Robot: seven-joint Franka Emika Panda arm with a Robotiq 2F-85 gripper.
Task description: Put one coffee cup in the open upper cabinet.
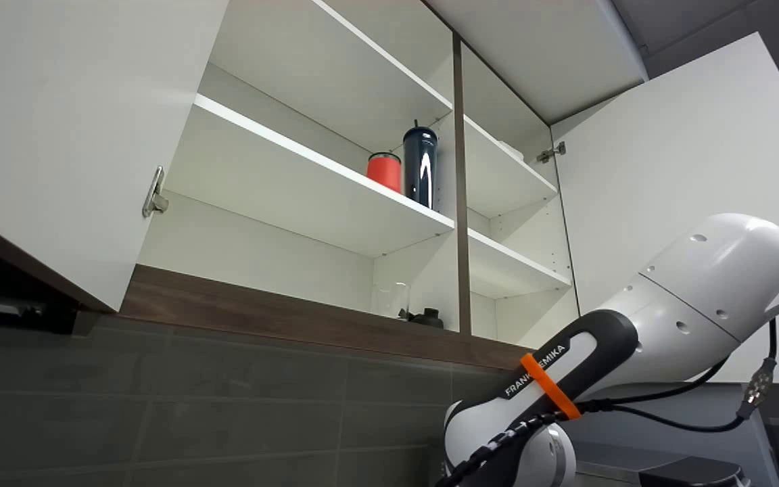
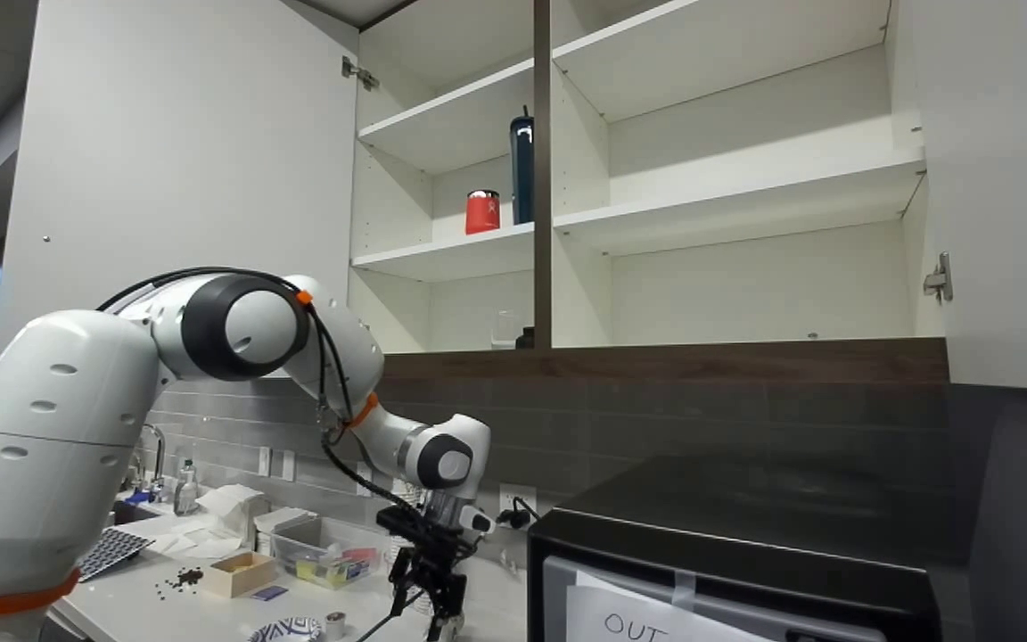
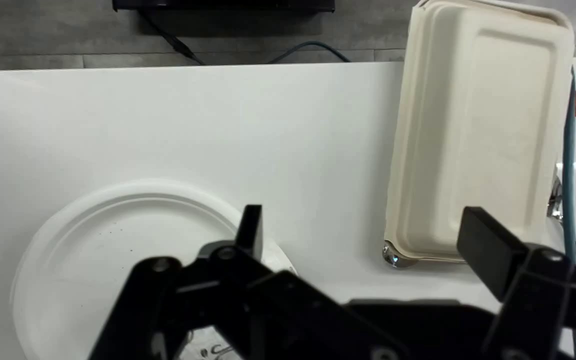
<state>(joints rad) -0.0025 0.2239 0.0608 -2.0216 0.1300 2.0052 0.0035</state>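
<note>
The upper cabinet (image 1: 281, 314) is open in both exterior views (image 2: 745, 361), with white shelves, a brown centre divider and swung-out white doors. My gripper (image 2: 425, 611) points down over the counter, well below the cabinet. In the wrist view the gripper (image 3: 368, 240) is open, with nothing between its pads. Behind it in an exterior view stands a patterned white stack (image 2: 404, 490), seemingly coffee cups. In the wrist view a large round white shape (image 3: 143, 250) with a raised rim lies at and behind the left finger. Dark marks show beside it; it is a plate.
A red tumbler (image 1: 384, 172) and a dark bottle (image 1: 420, 166) stand on a middle shelf; a clear glass (image 1: 391, 299) is below. A black microwave (image 2: 745, 535) stands beside the arm. A beige container (image 3: 493, 130) lies under the right finger. A plastic bin (image 2: 326, 548) stands on the counter.
</note>
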